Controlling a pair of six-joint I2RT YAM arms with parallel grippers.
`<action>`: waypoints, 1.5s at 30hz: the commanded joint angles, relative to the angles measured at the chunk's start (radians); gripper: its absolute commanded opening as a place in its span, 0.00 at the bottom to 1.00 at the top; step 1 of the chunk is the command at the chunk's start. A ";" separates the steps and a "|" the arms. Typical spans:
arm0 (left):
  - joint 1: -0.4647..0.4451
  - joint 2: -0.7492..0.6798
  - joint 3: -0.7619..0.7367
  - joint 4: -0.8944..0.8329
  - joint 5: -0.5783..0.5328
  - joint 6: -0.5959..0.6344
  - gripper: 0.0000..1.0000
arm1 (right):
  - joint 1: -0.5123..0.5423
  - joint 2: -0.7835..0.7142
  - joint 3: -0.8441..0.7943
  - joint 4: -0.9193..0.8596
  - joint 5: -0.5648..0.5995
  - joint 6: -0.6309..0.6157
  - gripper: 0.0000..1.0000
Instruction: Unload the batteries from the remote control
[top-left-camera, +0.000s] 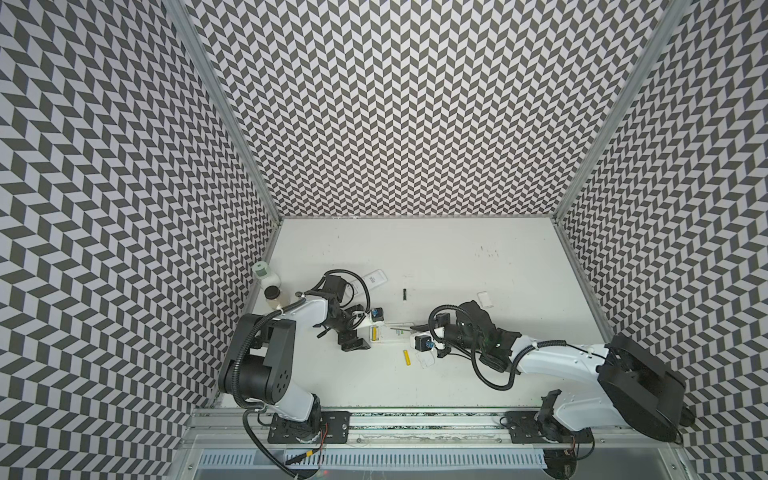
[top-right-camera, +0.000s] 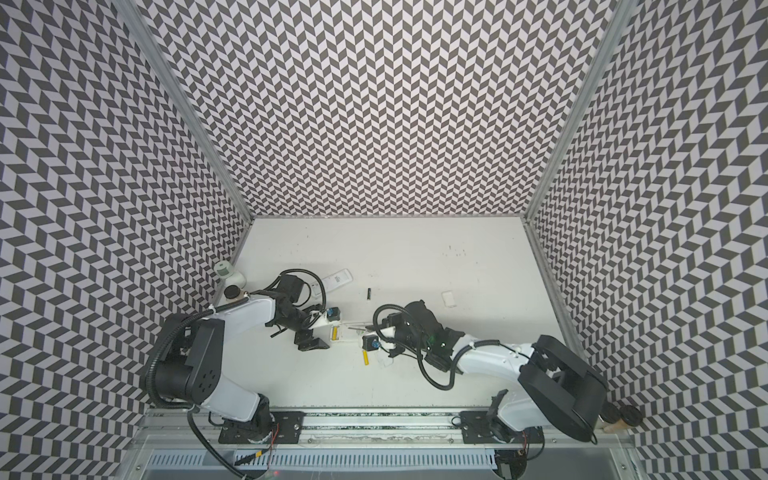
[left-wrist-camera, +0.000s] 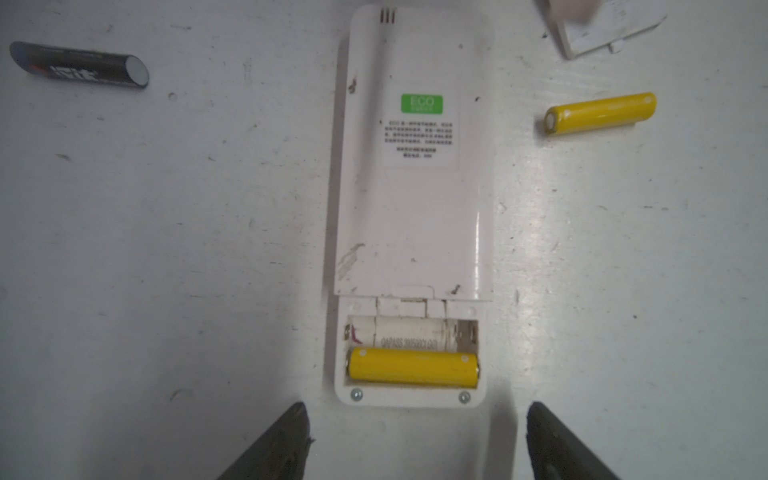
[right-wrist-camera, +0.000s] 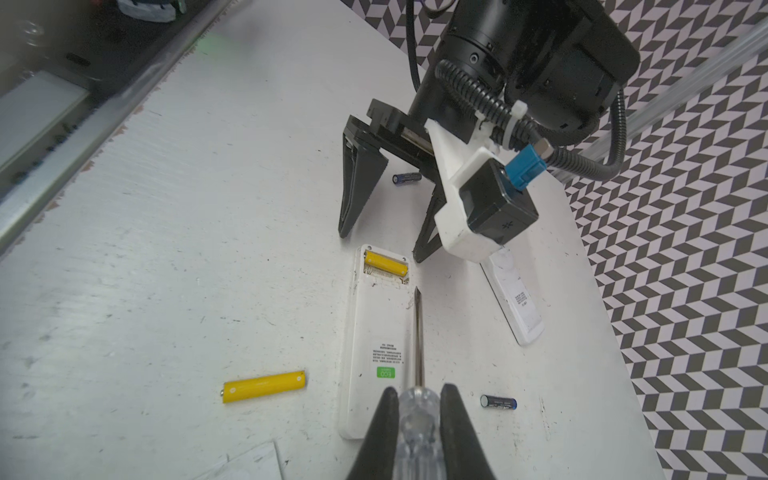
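The white remote control lies face down with its battery bay uncovered. One yellow battery sits in the bay, and the slot beside it is empty. A loose yellow battery lies on the table on one side of the remote, and a black battery on the other. A second black battery lies beyond the left arm. My left gripper is open just off the bay end, touching nothing. My right gripper is shut on a clear-handled screwdriver, whose tip hovers near the bay.
A second white remote lies beside the first, partly under the left wrist. A white battery cover lies at the right, and another flat white piece lies near the right gripper. Two bottles stand by the left wall.
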 joint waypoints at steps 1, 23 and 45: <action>0.007 0.003 0.006 -0.006 0.045 0.031 0.82 | 0.025 0.037 0.064 0.045 -0.022 -0.046 0.00; -0.048 0.036 0.023 0.007 0.055 0.048 0.74 | 0.069 0.211 0.147 0.012 0.029 -0.265 0.00; -0.067 0.121 0.098 -0.014 0.003 0.126 0.54 | 0.086 0.282 0.175 0.030 0.116 -0.416 0.00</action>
